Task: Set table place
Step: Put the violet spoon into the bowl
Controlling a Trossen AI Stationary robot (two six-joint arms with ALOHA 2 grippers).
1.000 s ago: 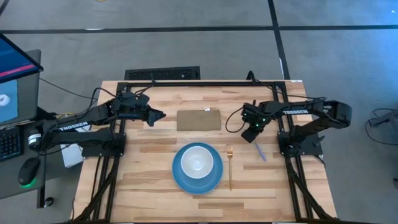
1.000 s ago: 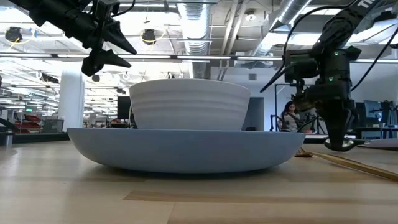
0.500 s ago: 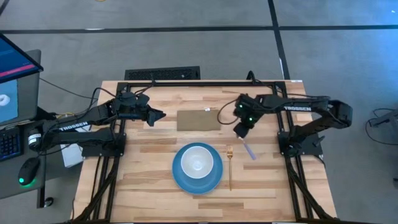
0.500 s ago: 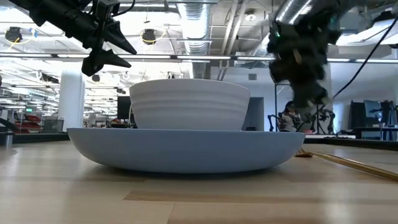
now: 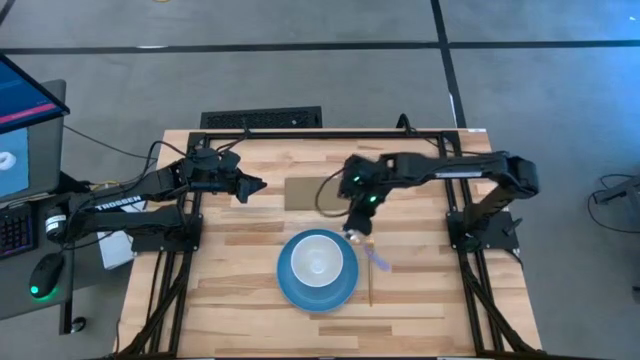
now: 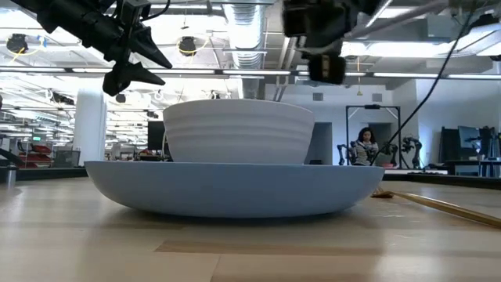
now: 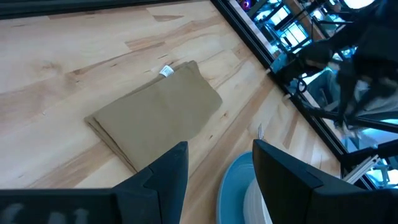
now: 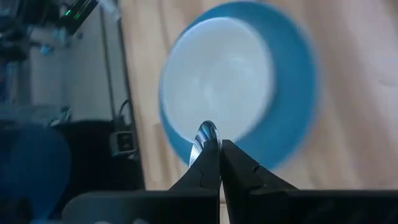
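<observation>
The round blue plate [image 5: 292, 287] lies near the table's near edge with the white bowl [image 5: 318, 262] standing in it. The thin gold fork [image 5: 370, 276] lies flat just right of the plate. My right gripper [image 5: 356, 231] hovers over the plate's far right rim, shut on the spoon [image 5: 377, 258], whose lilac handle trails toward the table's right. In the right wrist view the gripper [image 8: 219, 147] looks down on the bowl [image 8: 217, 68] and plate [image 8: 292, 106]. My left gripper [image 5: 256, 186], open, waits in the air left of the brown cloth [image 5: 305, 193]. My right gripper pinches the spoon between its two fingers, just behind the silver bowl end [image 8: 206, 133], which sticks out past the fingertips. The fingers point down at a slant from the table's right. The spoon is lifted clear, and its lilac handle [image 5: 380, 261] reaches back beyond the gripper.
The flat brown folded cloth [image 7: 155, 118] lies at the table's far middle, partly under my right arm. The black frame [image 5: 330, 135] edges the table. Bare wood lies left of the plate and along the right side. A person [image 6: 365, 146] sits far behind the table.
My right gripper has carried the spoon from the table's right side toward the left and the near edge, to the plate's far right rim, and it has risen in the low view. The spoon has stayed in its shut fingers.
</observation>
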